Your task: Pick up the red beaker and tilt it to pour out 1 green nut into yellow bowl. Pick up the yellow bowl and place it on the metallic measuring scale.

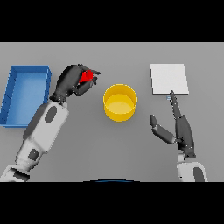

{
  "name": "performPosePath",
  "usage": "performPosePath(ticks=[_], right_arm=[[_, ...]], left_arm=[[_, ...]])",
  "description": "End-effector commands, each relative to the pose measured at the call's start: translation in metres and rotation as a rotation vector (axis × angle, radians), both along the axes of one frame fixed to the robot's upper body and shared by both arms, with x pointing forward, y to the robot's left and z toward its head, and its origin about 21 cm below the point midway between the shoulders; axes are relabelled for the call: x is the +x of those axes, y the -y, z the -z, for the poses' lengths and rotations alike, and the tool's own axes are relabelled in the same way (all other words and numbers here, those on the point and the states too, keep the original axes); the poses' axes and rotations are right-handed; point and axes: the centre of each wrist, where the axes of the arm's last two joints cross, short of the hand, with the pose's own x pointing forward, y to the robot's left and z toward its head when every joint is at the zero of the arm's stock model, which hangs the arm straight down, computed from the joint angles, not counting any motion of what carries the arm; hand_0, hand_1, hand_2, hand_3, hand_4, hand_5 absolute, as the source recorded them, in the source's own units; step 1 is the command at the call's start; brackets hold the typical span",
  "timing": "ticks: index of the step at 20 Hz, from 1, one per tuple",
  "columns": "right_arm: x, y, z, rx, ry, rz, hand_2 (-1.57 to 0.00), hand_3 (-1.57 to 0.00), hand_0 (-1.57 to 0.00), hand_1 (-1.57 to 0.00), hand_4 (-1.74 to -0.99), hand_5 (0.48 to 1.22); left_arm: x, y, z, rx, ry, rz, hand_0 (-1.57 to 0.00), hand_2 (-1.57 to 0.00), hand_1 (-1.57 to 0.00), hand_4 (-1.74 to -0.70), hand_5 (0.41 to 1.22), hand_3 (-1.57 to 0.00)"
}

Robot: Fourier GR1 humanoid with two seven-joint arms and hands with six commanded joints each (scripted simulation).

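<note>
Nearest on the grey surface (87,144), the right hand (181,131) shows at the right side, its dark fingers straight and spread, thumb angled out to the left, holding nothing; its longest fingertip reaches up to the lower edge of the flat, square, pale metallic measuring scale (169,78), though whether it touches cannot be told. Farther in, near the middle of the surface, stands the round yellow bowl (120,102), upright, with a plain yellow inside; no nut can be made out in it. It lies between the 2 hands, well apart from the scale on its right. Just left of the bowl and a little farther back, the left hand (74,81) has its fingers curled round the small red beaker (87,76), of which only a red patch shows between the dark fingers, so its tilt cannot be judged. The beaker is near the bowl's left rim but not over it. At the far left lies a rectangular blue tray (13,94) with raised walls, beside the left forearm.
</note>
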Motion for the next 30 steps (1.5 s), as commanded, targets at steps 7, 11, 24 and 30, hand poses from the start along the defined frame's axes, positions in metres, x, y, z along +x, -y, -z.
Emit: performPosePath(ticks=[7, 11, 24, 30], right_arm=[[0.000, -0.005, -0.001, 0.001, 0.007, -0.020, 0.00, 0.00, 0.00, 0.00, -1.054, 0.691], [0.001, -0.005, -0.003, 0.004, 0.020, -0.017, 0.00, 0.00, 0.00, 0.00, -1.066, 0.684], [-0.002, -0.005, -0.001, 0.025, 0.003, -0.046, 0.00, 0.00, 0.00, 0.00, -1.060, 0.700], [-0.002, -0.008, 0.002, 0.051, 0.005, -0.042, 0.00, 0.00, 0.00, 0.00, -1.053, 0.697]], left_arm=[[0.016, 0.031, -0.040, 0.542, 0.076, 0.158, -1.57, -1.57, -1.57, -1.74, 1.186, -1.57], [0.023, 0.058, -0.054, 0.844, 0.093, 0.255, -1.57, -1.57, -1.57, -1.65, 1.207, -1.57], [0.035, 0.105, -0.068, 1.485, 0.226, 0.361, -1.57, -1.57, -1.57, -1.73, 1.220, -1.57], [0.027, 0.121, -0.058, 1.579, 0.327, 0.376, -1.57, -1.57, -1.57, -1.74, 1.221, -1.57]])
